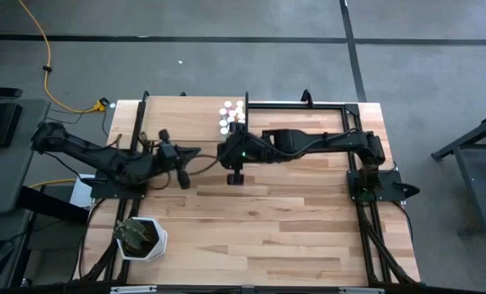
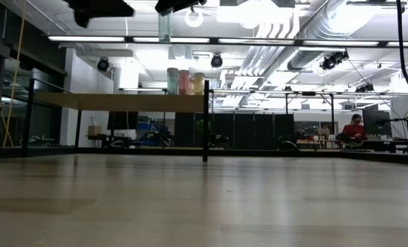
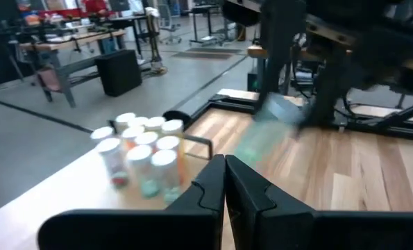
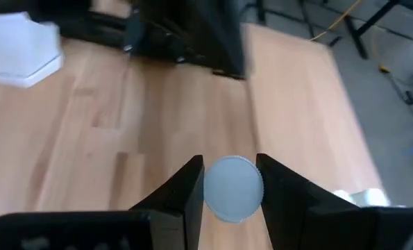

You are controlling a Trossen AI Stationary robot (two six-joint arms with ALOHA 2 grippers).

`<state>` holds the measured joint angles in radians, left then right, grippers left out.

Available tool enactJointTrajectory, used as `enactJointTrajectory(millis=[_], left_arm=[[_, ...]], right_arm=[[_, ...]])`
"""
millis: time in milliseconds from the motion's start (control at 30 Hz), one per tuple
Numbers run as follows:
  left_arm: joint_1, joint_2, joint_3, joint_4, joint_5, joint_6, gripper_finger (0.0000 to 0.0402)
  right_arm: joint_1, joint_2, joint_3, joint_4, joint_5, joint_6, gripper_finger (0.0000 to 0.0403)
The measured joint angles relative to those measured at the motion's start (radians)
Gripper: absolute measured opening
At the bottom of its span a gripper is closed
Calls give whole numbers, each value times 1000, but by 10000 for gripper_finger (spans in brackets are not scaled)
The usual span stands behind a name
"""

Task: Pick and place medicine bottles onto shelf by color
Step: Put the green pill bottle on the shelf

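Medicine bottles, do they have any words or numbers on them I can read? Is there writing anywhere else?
Medicine bottles on the shelf: no labels can be read, too small and blurred.
Bottle in the right gripper: its plain pale cap and blurred body show, no writing.
White pot: no writing visible.
Room behind the table: no signs readable.

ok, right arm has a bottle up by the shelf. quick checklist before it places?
1. Right gripper shut on pale blue bottle: ok.
2. Bottle clear of table, carried high: ok.
3. Bottles already on shelf standing upright: ok.
4. Free spot beside matching colour: cannot tell.
5. Left gripper shut, empty, away from the shelf: ok.
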<state>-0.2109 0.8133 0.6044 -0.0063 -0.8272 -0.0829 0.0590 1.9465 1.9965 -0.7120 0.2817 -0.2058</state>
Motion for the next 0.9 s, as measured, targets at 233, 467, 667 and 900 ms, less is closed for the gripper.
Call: enactJointTrajectory(millis=[233, 467, 667, 900], left_arm=[[-86, -114, -8, -103, -109, -61, 0], [-104, -120, -21, -103, -130, -63, 0], [-104, -120, -21, -95, -155, -63, 0], [-104, -120, -21, -65, -179, -56, 0]], right_arm=[[-115, -7, 0, 175, 3, -44, 105], [-305, -7, 0, 337, -36, 63, 105], [-404, 13, 0, 329, -155, 164, 105], [-401, 144, 65, 314, -217, 156, 105]])
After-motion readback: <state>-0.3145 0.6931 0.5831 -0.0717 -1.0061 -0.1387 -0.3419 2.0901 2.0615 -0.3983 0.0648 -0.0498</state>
